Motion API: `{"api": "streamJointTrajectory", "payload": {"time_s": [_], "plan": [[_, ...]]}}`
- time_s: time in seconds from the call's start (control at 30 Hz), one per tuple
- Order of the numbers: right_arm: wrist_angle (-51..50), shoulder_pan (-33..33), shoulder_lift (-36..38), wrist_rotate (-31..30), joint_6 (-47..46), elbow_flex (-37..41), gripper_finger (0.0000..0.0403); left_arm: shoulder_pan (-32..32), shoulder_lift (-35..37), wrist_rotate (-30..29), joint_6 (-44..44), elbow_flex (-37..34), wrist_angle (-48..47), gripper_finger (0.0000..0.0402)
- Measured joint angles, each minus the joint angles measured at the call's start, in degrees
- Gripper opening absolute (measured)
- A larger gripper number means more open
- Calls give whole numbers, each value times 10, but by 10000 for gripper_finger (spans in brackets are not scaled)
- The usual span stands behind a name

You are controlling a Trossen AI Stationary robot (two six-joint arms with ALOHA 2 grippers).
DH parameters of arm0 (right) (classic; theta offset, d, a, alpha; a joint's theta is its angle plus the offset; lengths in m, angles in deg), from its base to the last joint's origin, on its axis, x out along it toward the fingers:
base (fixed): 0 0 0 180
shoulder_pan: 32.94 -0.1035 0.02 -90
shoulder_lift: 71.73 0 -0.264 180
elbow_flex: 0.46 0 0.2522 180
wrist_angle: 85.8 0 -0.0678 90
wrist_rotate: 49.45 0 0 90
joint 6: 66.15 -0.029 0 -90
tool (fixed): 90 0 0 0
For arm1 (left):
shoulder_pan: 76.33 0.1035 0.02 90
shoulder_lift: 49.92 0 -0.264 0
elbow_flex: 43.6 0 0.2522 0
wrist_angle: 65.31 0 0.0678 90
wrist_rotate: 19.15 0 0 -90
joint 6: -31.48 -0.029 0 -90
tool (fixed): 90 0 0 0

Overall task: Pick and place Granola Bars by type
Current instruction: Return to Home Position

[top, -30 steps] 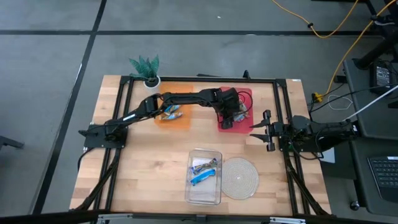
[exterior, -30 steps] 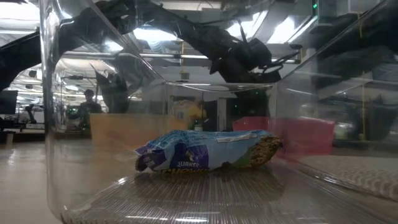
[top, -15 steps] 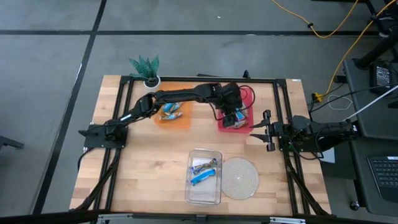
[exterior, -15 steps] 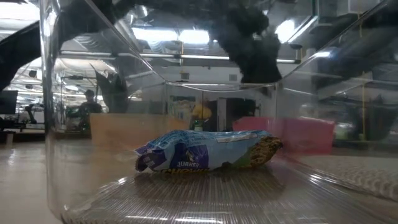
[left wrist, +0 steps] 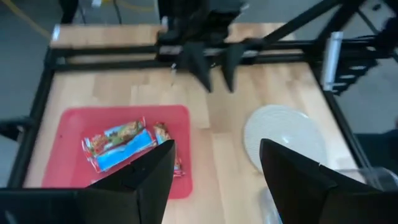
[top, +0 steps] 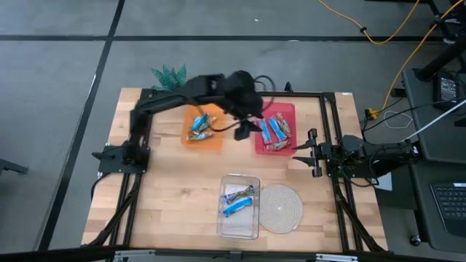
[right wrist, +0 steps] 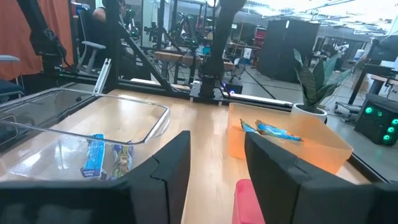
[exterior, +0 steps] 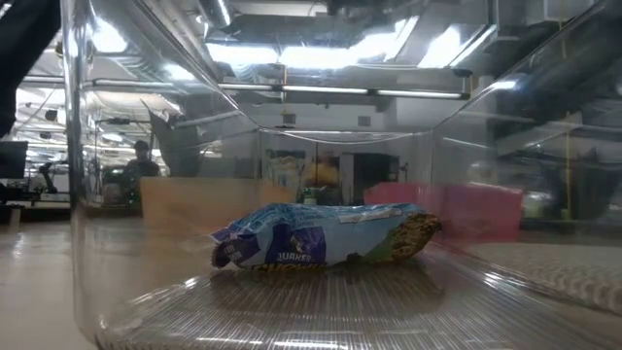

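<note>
High view has all the granola bars (top: 274,132) sorted: red tray (top: 285,109) far right, orange tray (top: 211,143) left of it, clear bin (top: 239,227) near centre beside the woven mat (top: 281,207). Low view only gets one bar through the bin wall, plus a person (exterior: 142,156) way back in the room. Left gripper (left wrist: 216,152) hangs open and empty above the gap between the far trays; right gripper (top: 304,152) sits open at the right edge of the table (top: 175,204), bare wood near-left
</note>
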Motion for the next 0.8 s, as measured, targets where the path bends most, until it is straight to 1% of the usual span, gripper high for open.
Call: {"api": "streamJointTrajectory", "payload": {"time_s": [0.17, 0.23, 0.33, 0.47, 0.53, 0.63, 0.73, 0.8], "plan": [[0, 0, 0, 0, 0, 0, 155, -25, 68, -1, -45, 0, -46, 230], [0, 0, 0, 0, 0, 0, 155, -38, 92, 0, -58, -11, -48, 229], [0, 0, 0, 0, 0, 0, 155, -51, 136, 2, -60, -42, -45, 228], [0, 0, 0, 0, 0, 0, 155, -49, 211, 2, -55, -116, -35, 230], [0, 0, 0, 0, 0, 0, 155, -43, 257, 1, -50, -174, -6, 230], [0, 0, 0, 0, 0, 0, 155, -36, 347, -1, -41, -294, 71, 228], [0, 0, 0, 0, 0, 0, 155, -29, 452, -3, -45, -443, 166, 229], [0, 0, 0, 0, 0, 0, 155, -19, 527, -5, -42, -557, 244, 230]]}}
